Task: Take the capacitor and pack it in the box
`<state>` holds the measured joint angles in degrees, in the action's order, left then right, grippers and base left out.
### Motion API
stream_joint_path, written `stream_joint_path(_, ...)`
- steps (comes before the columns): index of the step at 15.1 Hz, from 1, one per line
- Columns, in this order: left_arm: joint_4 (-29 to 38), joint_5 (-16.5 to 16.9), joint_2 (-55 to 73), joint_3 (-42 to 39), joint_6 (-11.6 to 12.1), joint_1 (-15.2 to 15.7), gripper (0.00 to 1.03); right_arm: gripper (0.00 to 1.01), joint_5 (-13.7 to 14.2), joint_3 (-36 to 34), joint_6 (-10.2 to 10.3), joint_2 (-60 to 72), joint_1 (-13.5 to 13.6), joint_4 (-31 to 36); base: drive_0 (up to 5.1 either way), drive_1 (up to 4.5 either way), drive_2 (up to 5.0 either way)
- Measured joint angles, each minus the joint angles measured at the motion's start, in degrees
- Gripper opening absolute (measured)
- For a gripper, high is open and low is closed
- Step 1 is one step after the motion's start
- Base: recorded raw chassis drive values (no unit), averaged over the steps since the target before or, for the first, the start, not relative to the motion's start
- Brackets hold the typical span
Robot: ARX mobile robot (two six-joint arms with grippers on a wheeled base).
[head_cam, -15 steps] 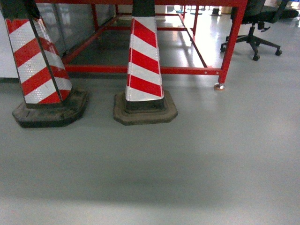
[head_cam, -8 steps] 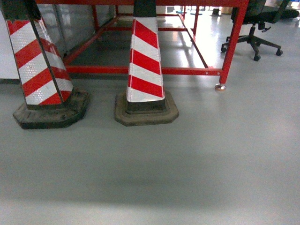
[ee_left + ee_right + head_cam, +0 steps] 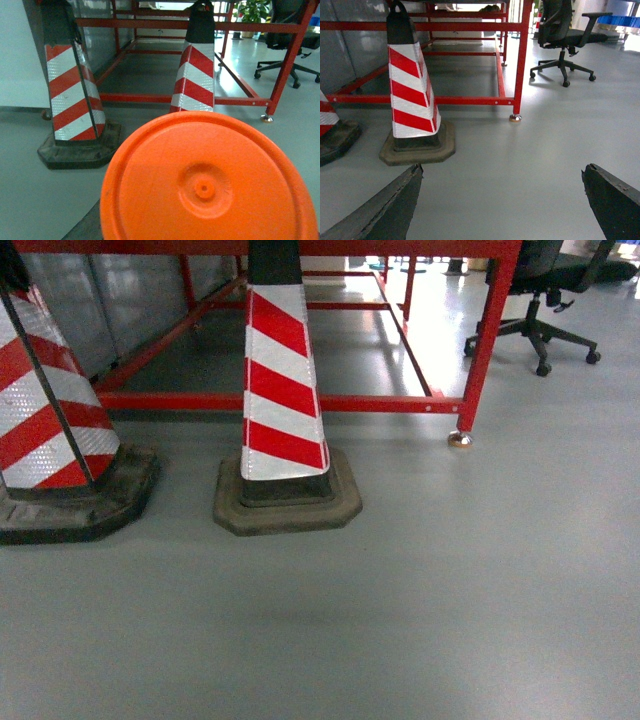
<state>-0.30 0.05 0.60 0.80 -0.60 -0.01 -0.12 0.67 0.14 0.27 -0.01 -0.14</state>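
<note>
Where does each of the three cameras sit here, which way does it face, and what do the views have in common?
Head: on the robot, slanting down at the grey floor, two striped cones and a red frame; no robot part shows.
Left wrist: low, facing forward; a round orange disc fills the foreground, hiding the gripper.
Right wrist: low, facing forward; the right gripper shows as two dark fingers spread wide, empty.
Shared: all three show the middle cone, the red frame and the office chair.
</note>
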Motion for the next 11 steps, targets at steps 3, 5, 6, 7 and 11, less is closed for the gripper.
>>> stream_joint_path(3, 0.0, 0.0, 0.0, 0.0, 0.0, 0.0, 0.44, 0.98, 0.2, 0.0, 0.0, 0.0, 0.0, -0.2, 0.2, 4.18, -3.7)
stream_joint_path(5, -0.2, -0.1, 0.0, 0.0, 0.0, 0.0, 0.44, 0.98, 0.1, 0.0, 0.0, 0.0, 0.0, -0.2, 0.2, 4.11, -3.8)
stream_joint_path(6, 0.1, 0.0, 0.0, 0.0, 0.0, 0.0, 0.44, 0.98, 0.1, 0.0, 0.0, 0.0, 0.0, -0.2, 0.1, 4.08, -3.8)
stream_joint_path(7, -0.2, -0.2, 0.0, 0.0, 0.0, 0.0, 0.44, 0.98, 0.1, 0.0, 0.0, 0.0, 0.0, -0.1, 0.1, 4.05, -3.8)
stream_joint_path(11, -0.1, 0.0, 0.0, 0.0, 0.0, 0.0, 0.44, 0.98, 0.1, 0.0, 0.0, 0.0, 0.0, -0.2, 0.1, 4.01, -3.9)
